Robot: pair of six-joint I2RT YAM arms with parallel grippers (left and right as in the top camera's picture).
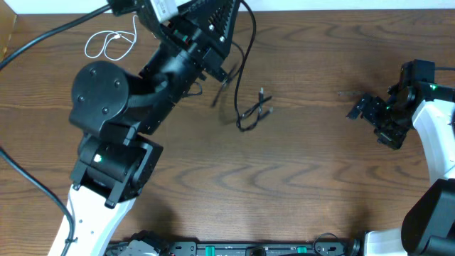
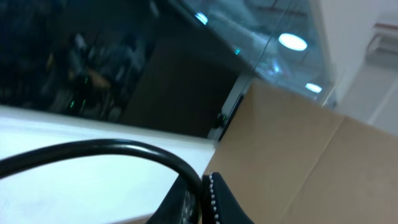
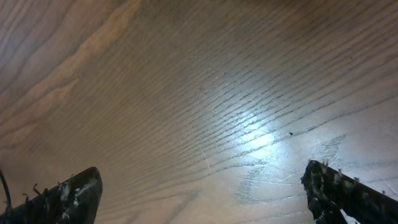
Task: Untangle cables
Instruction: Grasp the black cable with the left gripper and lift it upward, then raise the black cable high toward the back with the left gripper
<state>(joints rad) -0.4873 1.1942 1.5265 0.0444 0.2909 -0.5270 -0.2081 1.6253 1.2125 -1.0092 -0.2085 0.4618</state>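
My left gripper [image 1: 234, 6] is lifted high at the top middle, shut on a black cable [image 1: 250, 50]. That cable drops in a long curve to a small tangled black bundle [image 1: 254, 111] on the table. In the left wrist view the closed fingertips [image 2: 214, 193] pinch the black cable [image 2: 93, 149], which arcs off to the left. A white cable [image 1: 110, 44] lies looped by itself at the far left. At the right my right gripper [image 1: 362, 108] stands open, well away from the cables. Its wrist view shows its two fingers [image 3: 68, 199] wide apart over bare wood.
The left arm's bulky body [image 1: 114, 121] covers much of the table's left half. A thick black arm wire [image 1: 43, 35] crosses the far left corner. The brown wooden table [image 1: 298, 178] stretches between the two arms.
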